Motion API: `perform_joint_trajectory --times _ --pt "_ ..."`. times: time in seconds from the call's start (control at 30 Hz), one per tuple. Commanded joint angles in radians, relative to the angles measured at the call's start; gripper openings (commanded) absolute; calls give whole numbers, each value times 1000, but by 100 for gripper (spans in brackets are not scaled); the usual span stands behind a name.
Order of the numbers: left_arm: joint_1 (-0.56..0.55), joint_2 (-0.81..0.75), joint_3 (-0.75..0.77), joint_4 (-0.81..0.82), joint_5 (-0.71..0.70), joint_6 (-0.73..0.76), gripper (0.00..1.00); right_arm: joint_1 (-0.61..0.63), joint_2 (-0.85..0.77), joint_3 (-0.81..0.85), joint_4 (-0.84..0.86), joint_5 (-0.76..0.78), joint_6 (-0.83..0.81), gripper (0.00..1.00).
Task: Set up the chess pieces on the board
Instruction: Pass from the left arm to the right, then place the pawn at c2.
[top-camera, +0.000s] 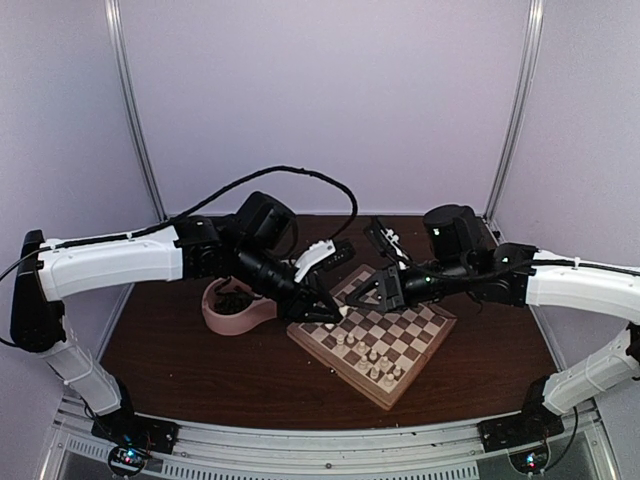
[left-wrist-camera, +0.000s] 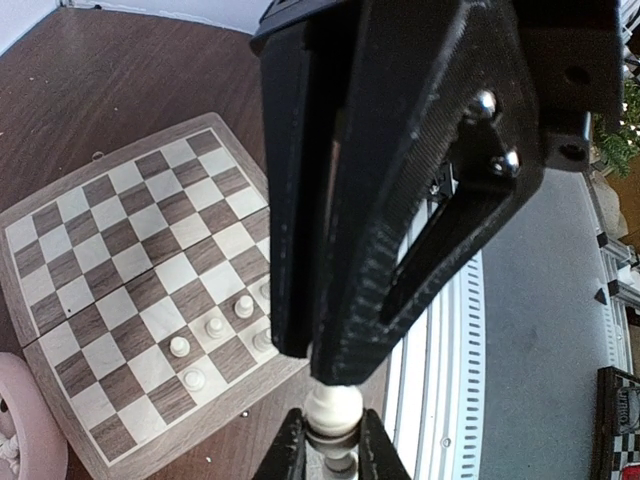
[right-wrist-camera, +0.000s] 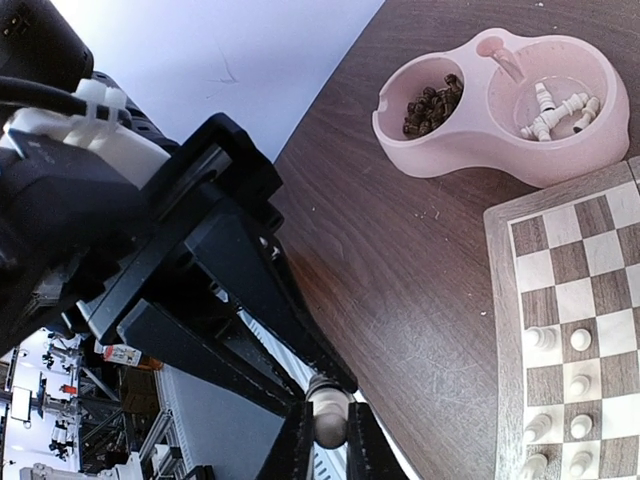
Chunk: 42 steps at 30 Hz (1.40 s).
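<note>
A cream-white chess piece (left-wrist-camera: 333, 405) hangs between both grippers above the table, in front of the board. My left gripper (left-wrist-camera: 332, 422) is shut on its lower body. My right gripper (right-wrist-camera: 330, 418) is shut on its round head (right-wrist-camera: 328, 425), and its black fingers (left-wrist-camera: 400, 200) fill the left wrist view. From above, the left gripper (top-camera: 330, 312) and right gripper (top-camera: 354, 298) meet tip to tip. The checkered board (top-camera: 335, 372) carries several cream pieces (left-wrist-camera: 214, 326) near one edge, which the right wrist view shows as well (right-wrist-camera: 540, 338).
A pink double-bowl dish (right-wrist-camera: 470, 140) stands left of the board (right-wrist-camera: 600, 250), with dark pieces (right-wrist-camera: 430, 100) in one bowl and cream pieces (right-wrist-camera: 555, 110) in the other. From above the dish (top-camera: 225, 318) lies partly under the left arm. The table's metal front rail runs near.
</note>
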Motion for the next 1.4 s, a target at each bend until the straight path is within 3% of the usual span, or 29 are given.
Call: perform_joint_trajectory --times 0.0,0.2,0.53,0.77,1.0,1.37 --pt "-2 -19 -10 25 -23 17 13 7 -14 45 -160 24 -94 8" --pt "-3 17 -17 -10 -54 23 13 -11 -36 161 -475 210 -250 7" --pt "-4 45 -62 0 -245 -51 13 -34 -118 237 -587 497 -373 7" --pt "-3 81 -49 -48 -404 -104 12 -31 -107 239 -531 625 -509 7" --pt "15 108 -62 -71 -527 -172 12 -15 -10 293 -496 623 -552 8" --pt "106 116 -124 -43 -480 -279 12 22 200 270 -333 541 -529 9"
